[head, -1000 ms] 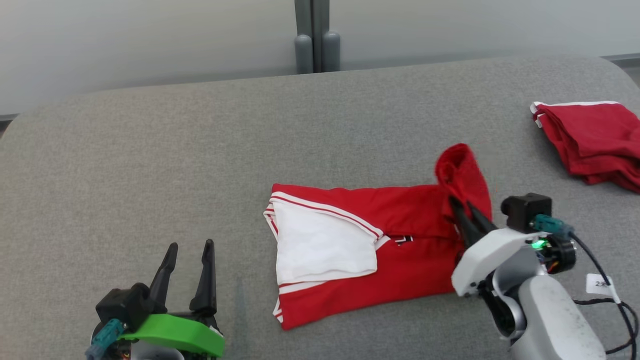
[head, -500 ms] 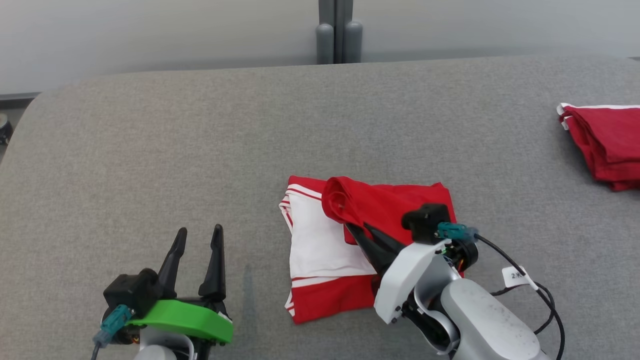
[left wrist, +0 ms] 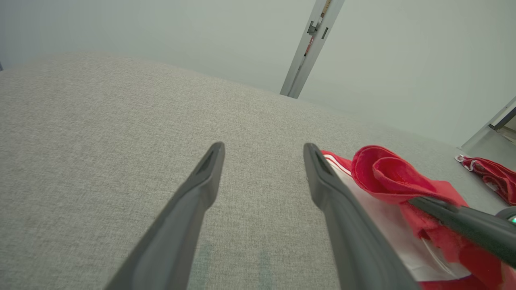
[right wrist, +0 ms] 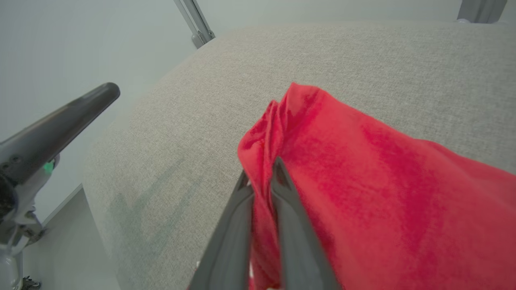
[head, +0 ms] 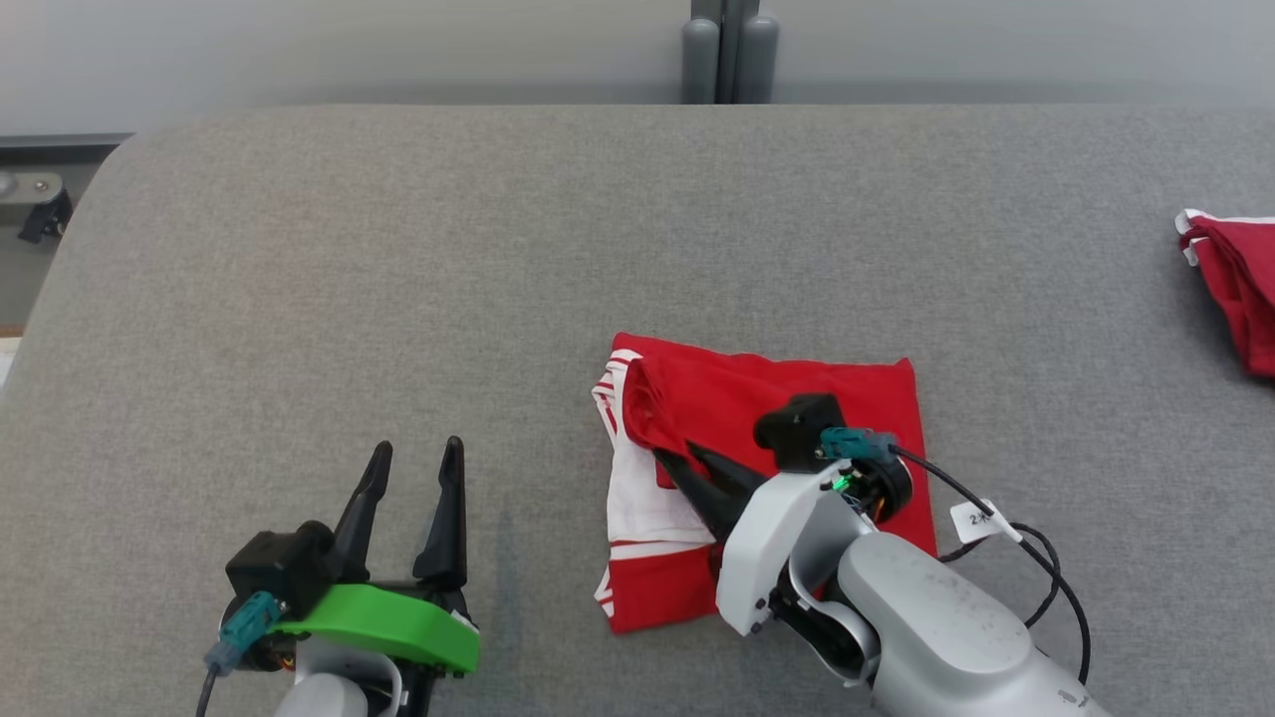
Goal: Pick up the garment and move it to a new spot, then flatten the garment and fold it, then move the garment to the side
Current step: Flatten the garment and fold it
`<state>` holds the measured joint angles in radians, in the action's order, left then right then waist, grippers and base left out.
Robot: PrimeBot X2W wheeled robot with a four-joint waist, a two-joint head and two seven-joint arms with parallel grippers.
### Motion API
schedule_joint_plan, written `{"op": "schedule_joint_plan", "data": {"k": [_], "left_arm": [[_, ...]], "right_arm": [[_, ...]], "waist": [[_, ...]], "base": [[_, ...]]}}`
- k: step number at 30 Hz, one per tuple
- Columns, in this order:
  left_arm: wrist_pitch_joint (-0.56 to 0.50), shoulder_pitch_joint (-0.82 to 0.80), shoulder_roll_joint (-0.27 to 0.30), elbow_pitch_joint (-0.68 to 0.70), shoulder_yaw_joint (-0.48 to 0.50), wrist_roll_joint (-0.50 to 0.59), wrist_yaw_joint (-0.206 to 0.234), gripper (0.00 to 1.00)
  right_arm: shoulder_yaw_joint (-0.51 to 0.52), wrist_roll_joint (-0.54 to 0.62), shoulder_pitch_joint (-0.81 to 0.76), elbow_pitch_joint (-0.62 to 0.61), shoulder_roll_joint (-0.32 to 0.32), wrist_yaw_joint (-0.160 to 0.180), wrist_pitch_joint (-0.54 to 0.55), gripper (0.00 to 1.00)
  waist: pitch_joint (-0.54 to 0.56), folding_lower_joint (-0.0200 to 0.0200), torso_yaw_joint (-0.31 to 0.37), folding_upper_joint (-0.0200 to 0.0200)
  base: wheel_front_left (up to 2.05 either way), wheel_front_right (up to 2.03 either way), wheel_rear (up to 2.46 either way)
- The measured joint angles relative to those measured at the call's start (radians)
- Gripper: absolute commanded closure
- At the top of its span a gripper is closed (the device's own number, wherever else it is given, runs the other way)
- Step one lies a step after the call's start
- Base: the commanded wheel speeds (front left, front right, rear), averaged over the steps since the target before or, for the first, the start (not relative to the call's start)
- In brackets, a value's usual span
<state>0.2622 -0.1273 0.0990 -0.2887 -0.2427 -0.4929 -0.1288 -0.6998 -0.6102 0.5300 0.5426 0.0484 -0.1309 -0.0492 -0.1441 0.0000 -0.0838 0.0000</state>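
Note:
A red garment (head: 797, 398) with white panels and stripes lies half-folded on the grey padded table (head: 398, 279). My right gripper (head: 665, 460) is shut on a bunched red edge of the garment (right wrist: 363, 181), holding it over the white part near the garment's left side. The right wrist view shows the cloth pinched between the two fingers (right wrist: 260, 173). My left gripper (head: 416, 453) stands open at the lower left, apart from the garment (left wrist: 387, 177), with nothing between its fingers (left wrist: 209, 161).
A second folded red garment (head: 1235, 289) lies at the table's right edge, also seen as red cloth (left wrist: 492, 173) in the left wrist view. A grey post (head: 727, 50) stands behind the table. Bare grey surface stretches left and behind.
My right gripper has carried the garment's right end leftward over the rest, folding it in half. The camera has turned left, so the scene has shifted right. The left gripper stays open.

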Motion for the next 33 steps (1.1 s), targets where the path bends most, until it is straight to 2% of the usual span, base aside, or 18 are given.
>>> {"op": "schedule_joint_plan", "data": {"k": [1, 2, 9, 13, 18, 22, 28, 33], "left_arm": [[0.000, -0.001, 0.000, -0.003, -0.003, 0.000, 0.000, 0.00], [0.000, -0.002, 0.000, -0.004, -0.005, -0.001, 0.000, 0.00], [0.000, -0.003, -0.002, -0.002, -0.007, 0.001, 0.000, 0.00], [0.000, -0.004, -0.007, 0.015, -0.002, 0.011, 0.000, 0.00], [0.000, -0.004, -0.013, 0.029, 0.012, 0.030, 0.000, 0.00], [0.000, -0.002, -0.021, 0.032, 0.031, 0.050, 0.000, 0.00], [0.000, 0.023, -0.031, 0.031, 0.060, 0.067, 0.000, 0.00], [0.000, 0.051, -0.039, 0.034, 0.093, 0.087, 0.000, 0.00]], "right_arm": [[-0.016, -0.007, 0.008, 0.009, 0.001, 0.000, -0.003, 0.52], [-0.026, -0.014, 0.013, 0.012, 0.001, 0.000, -0.012, 0.00], [-0.050, -0.048, 0.045, 0.040, -0.001, 0.000, -0.081, 0.00], [0.003, -0.030, 0.062, 0.072, -0.001, 0.000, -0.140, 0.00], [0.142, 0.111, 0.083, 0.123, 0.000, 0.000, -0.197, 0.00], [0.275, 0.217, 0.060, 0.117, 0.000, 0.000, -0.208, 0.00], [0.458, 0.340, -0.050, 0.033, 0.000, 0.000, -0.212, 0.00], [0.551, 0.406, -0.161, -0.049, 0.000, 0.000, -0.212, 0.00]], "waist": [[0.000, 0.0000, -0.002, 0.0000], [0.000, 0.0000, -0.003, 0.0000], [0.006, 0.0000, 0.007, 0.0000], [0.015, 0.0000, 0.023, 0.0000], [0.031, 0.0000, 0.050, 0.0000], [0.051, 0.0000, 0.071, 0.0000], [0.090, 0.0000, 0.101, 0.0000], [0.119, 0.0000, 0.122, 0.0000]], "base": [[0.00, 0.00, 0.00], [0.00, 0.00, 0.00], [0.00, 0.00, 0.00], [0.00, 0.00, 0.00], [0.00, 0.00, 0.00], [0.00, 0.00, 0.00], [0.00, 0.00, 0.00], [0.00, 0.00, 0.00]]}}
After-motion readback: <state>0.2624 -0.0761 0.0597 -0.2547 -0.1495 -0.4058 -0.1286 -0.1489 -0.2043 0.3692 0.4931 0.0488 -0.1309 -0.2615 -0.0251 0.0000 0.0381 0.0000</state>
